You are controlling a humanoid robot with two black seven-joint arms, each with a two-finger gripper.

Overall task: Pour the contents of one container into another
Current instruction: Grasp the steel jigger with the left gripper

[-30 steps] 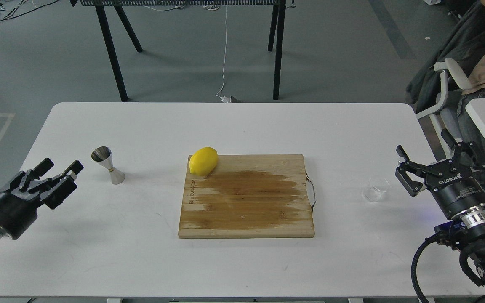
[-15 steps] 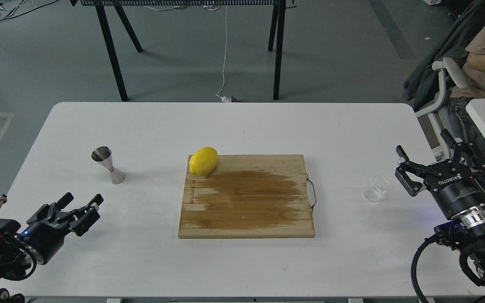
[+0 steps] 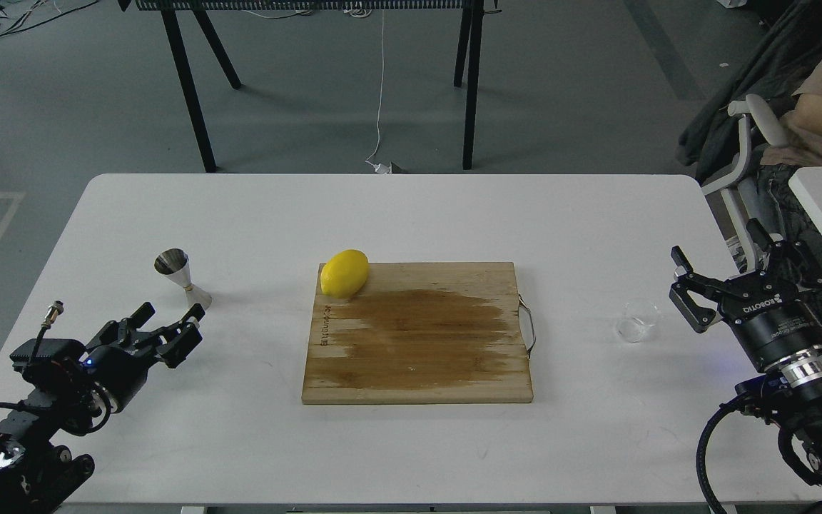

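Note:
The small clear glass cup (image 3: 637, 320) stands on the white table (image 3: 411, 214) to the right of the cutting board. My right gripper (image 3: 716, 248) hangs just right of the cup, open and empty, its near finger a short gap from the glass. The steel hourglass jigger (image 3: 183, 279) stands upright at the left. My left gripper (image 3: 170, 313) is open and empty, its fingertips just below and beside the jigger's base, with one tip overlapping the base in view.
A wooden cutting board (image 3: 418, 332) with a dark wet patch lies at the table's middle; a yellow lemon (image 3: 344, 273) rests on its far left corner. A chair and a seated person (image 3: 821, 107) are beyond the right edge. Black table legs stand behind.
My left arm dropped low, then swung right and forward, bringing its open gripper up to the jigger's base. The right arm, cup and jigger have not moved.

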